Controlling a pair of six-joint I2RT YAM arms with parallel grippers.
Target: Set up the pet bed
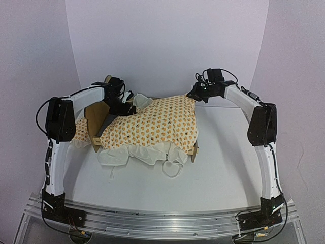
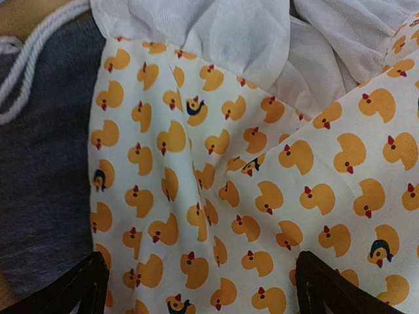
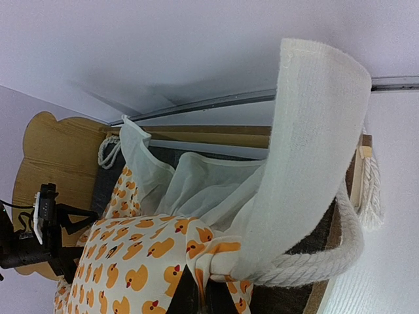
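We note a white table [image 1: 223, 173], a curved pale lilac backdrop [image 1: 162, 46] behind it, plain walls [image 1: 30, 51] on both sides, and a metal rail [image 1: 162, 221] at the near edge. Light is soft and even.

Looks like a robot lab or test booth rather than a home. Plain white backdrop [image 1: 167, 40] curving round the whole upper half of the top view, meeting a bare white table [image 1: 228, 168]. Along the bottom edge, an aluminium rail [image 1: 162, 219] carrying two white-and-black arms, the left arm [image 1: 57, 152] at lower left, the right arm [image 1: 268, 157] at lower right. Loose black cables [image 1: 37, 114] looping beside the joints.
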